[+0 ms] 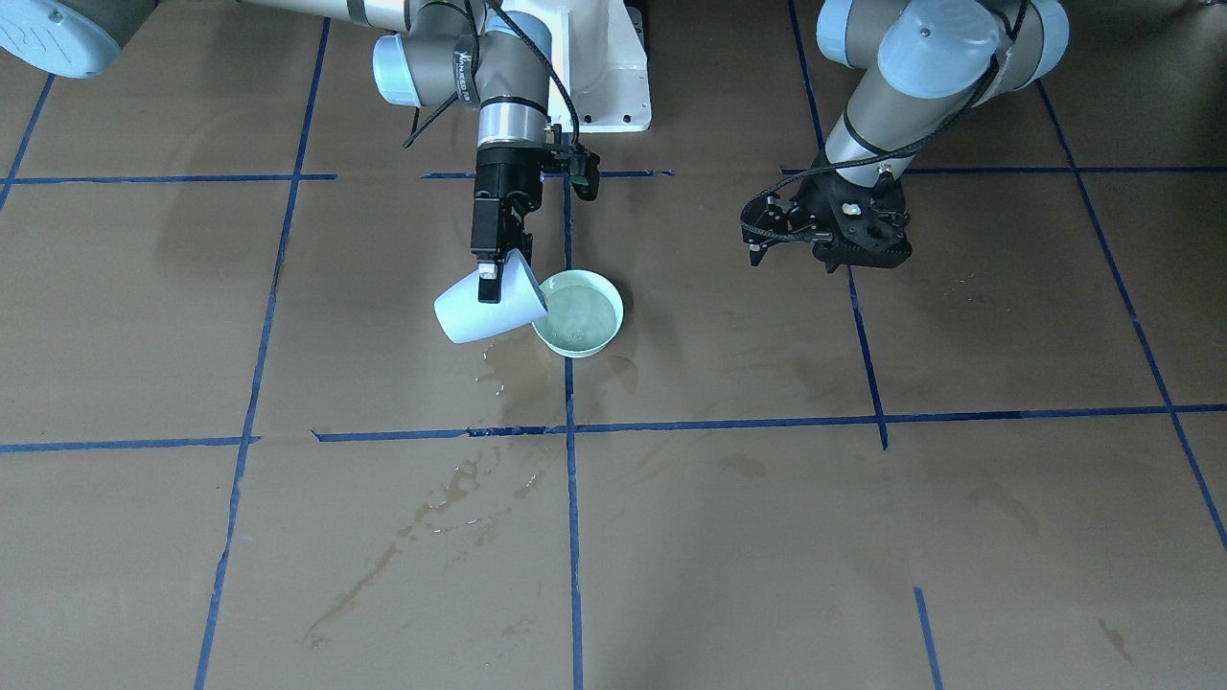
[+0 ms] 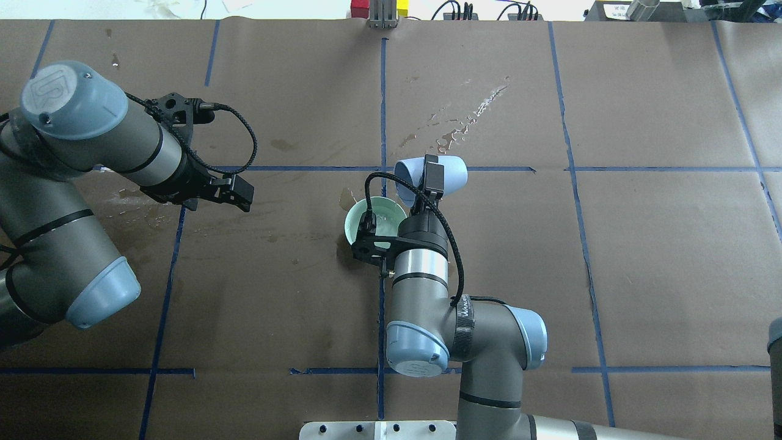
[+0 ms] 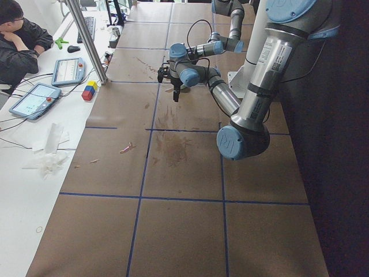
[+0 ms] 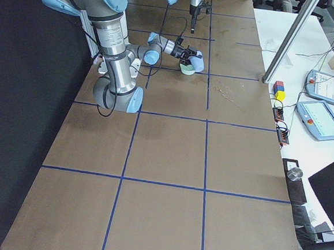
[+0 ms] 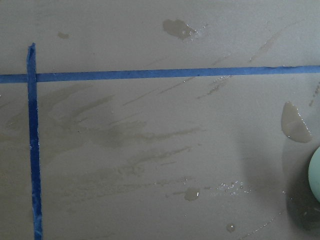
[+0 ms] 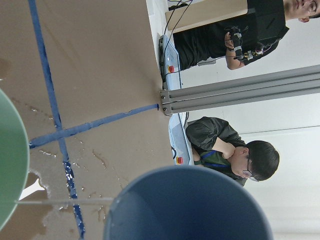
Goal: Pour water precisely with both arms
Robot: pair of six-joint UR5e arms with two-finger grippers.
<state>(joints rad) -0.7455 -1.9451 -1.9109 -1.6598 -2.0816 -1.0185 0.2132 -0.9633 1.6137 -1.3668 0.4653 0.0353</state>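
From across the brown paper-covered surface [image 1: 1007, 307], the right arm [image 2: 421, 269] reaches out along the middle line of blue tape [image 1: 572, 537]. Its black two-finger right hand [image 1: 492, 280] points mostly sideways and is clamped on the rim of a pale blue tapered cup [image 1: 470, 311], one finger inside the mouth and one outside. The cup is tipped well over on its side. Its base swings away from a shallow round mint-green bowl [image 1: 620, 307] and its lip sits right at the bowl's near edge.

The water [image 1: 573, 311] lies in the bowl as a pale, glossy pool that fills much of it. The bowl stands on the surface right over the tape line. Around it the paper is blotched with dark wet stains [image 1: 451, 498]: some close under the cup and bowl, others trailing off toward the operators' side.

The left arm [image 2: 91, 128] is well apart from all this, bent over its own side of the surface. The left hand [image 2: 235, 194] hangs over bare paper near a tape crossing with nothing in it. Its fingers are wide apart. Its wrist camera shows only stained paper, tape and a sliver of the bowl at the edge.

At the far end, a person in a black top [image 3: 20, 40] sits by a white desk.
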